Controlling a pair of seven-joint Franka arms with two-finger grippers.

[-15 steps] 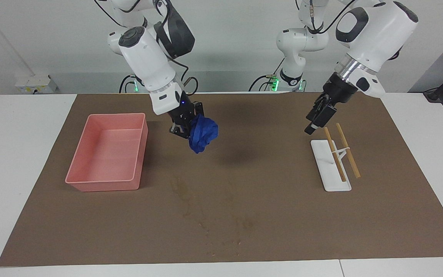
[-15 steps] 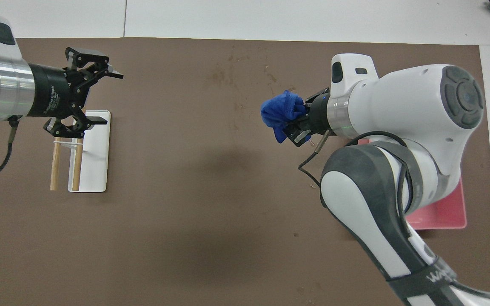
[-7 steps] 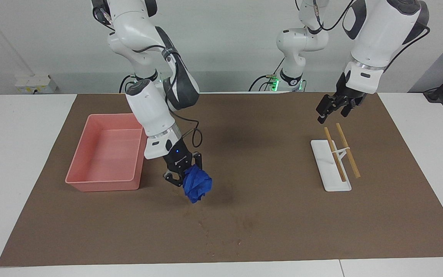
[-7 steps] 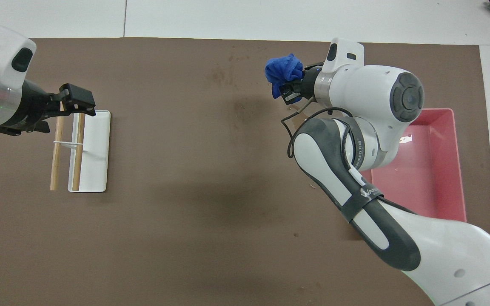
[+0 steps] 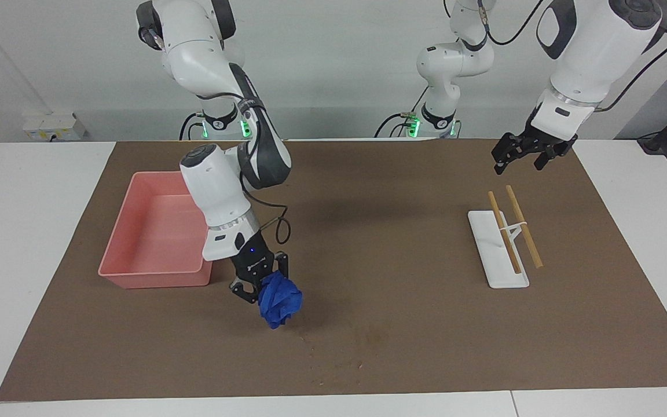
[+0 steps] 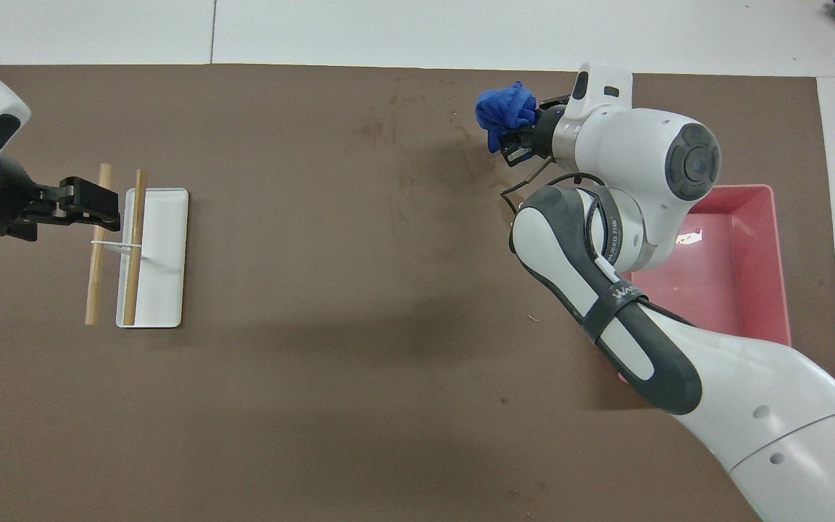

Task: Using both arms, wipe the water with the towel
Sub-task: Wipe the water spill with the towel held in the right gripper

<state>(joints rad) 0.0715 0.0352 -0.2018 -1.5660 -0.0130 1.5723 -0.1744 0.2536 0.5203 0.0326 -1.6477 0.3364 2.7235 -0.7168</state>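
Right now the towel is bunched in my right claw, clamped tight, low over the brown mat just off the pink tray's corner farther from the robots. The water marks lie beside it, farther from the robots and toward the left arm's end. I would press the cloth flat first, then drag slowly across the stains. My left claw waits spread wide above the white stand with its sticks.
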